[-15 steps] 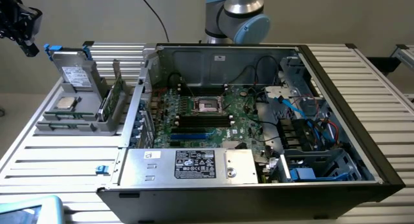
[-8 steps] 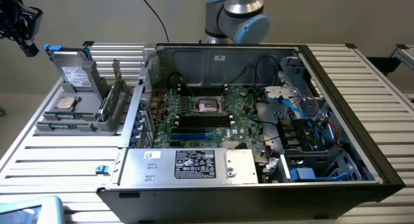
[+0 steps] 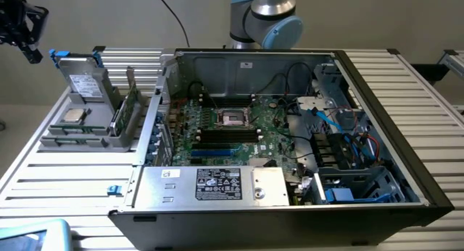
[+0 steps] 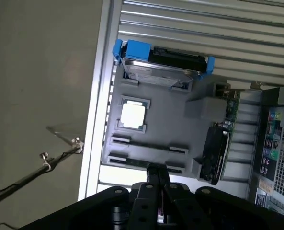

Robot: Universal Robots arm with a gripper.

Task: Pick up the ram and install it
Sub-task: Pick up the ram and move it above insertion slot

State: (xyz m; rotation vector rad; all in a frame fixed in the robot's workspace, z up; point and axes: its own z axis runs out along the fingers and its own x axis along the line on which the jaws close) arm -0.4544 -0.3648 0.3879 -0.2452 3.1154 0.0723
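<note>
My black gripper hangs high at the exterior view's far left, above and beyond the grey parts holder. In the wrist view its fingers are pressed together with nothing between them. The ram is a thin green stick lying on edge in a slot along the holder's front. In the wrist view the ram lies just ahead of the fingertips, well below them. The open computer case holds the motherboard, whose black memory slots sit above and below the processor socket.
The holder also carries a silver processor chip, a grey drive in a blue caddy and an upright green card. The case's power supply and drive cage stand at its front. Ribbed metal table lies all around.
</note>
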